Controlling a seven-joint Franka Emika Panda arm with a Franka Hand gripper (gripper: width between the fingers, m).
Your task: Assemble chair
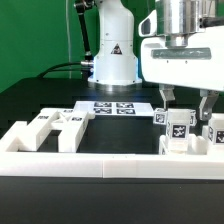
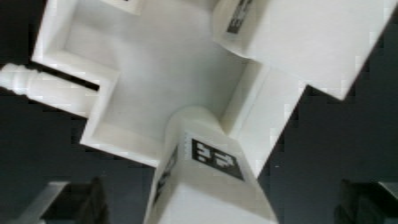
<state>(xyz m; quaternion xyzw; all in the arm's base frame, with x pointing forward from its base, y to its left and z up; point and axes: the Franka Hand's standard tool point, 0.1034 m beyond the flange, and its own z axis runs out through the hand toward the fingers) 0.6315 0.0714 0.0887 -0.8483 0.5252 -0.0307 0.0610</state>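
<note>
You get bare table [image 1: 125,138] mid-scene, loose chair parts [image 1: 55,125] crowding the exterior view's left, tagged piece [image 1: 176,128] blocking its right, border wall [image 1: 100,162] along the near edge.

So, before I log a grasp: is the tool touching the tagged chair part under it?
Apart. The wrist view shows the tool open, with dark gaps between both fingers and the chair part.

The exterior view's right edge crops a chair piece [image 1: 216,135], and the low wall [image 1: 110,162] hides other pieces' bases. In the wrist view the chair panel [image 2: 178,90] is blurred and cropped.
</note>
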